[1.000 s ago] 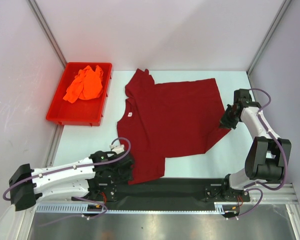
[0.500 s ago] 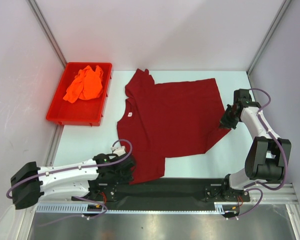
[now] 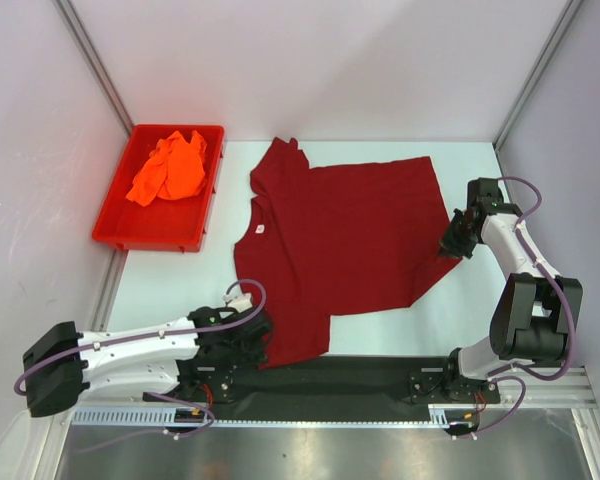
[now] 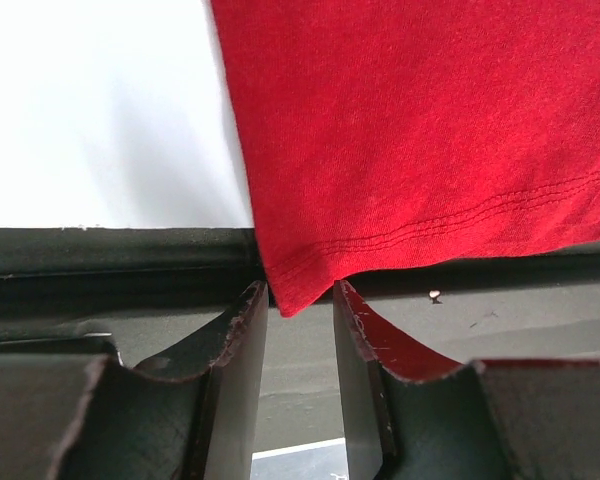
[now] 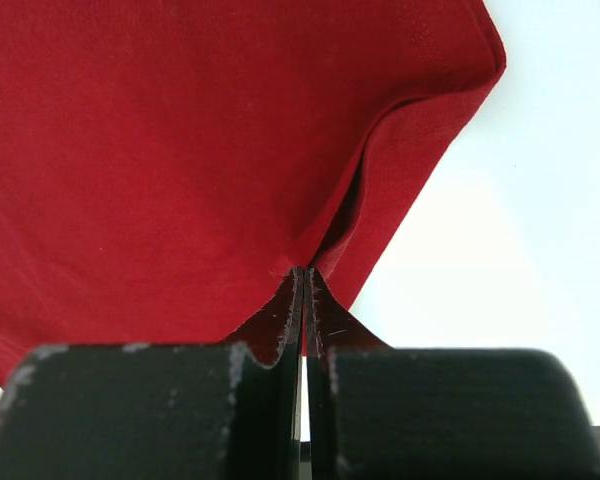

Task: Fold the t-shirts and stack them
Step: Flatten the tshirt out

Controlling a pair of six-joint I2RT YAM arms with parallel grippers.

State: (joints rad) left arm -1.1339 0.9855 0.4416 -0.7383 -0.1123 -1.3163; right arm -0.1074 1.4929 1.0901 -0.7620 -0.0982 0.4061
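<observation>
The maroon t-shirt lies spread on the white table. Its near left corner hangs over the black strip. My left gripper is open, and that hem corner sits just at the tips of its jaws, between them. My right gripper is shut on the maroon shirt's right edge, where the cloth puckers into a fold. The orange t-shirt lies crumpled in the red bin at the back left.
A black strip runs along the table's near edge by the arm bases. White walls and metal posts close in the left, right and back sides.
My left gripper has come down a little, to the shirt's near left corner. The right arm and the shirts have not moved.
</observation>
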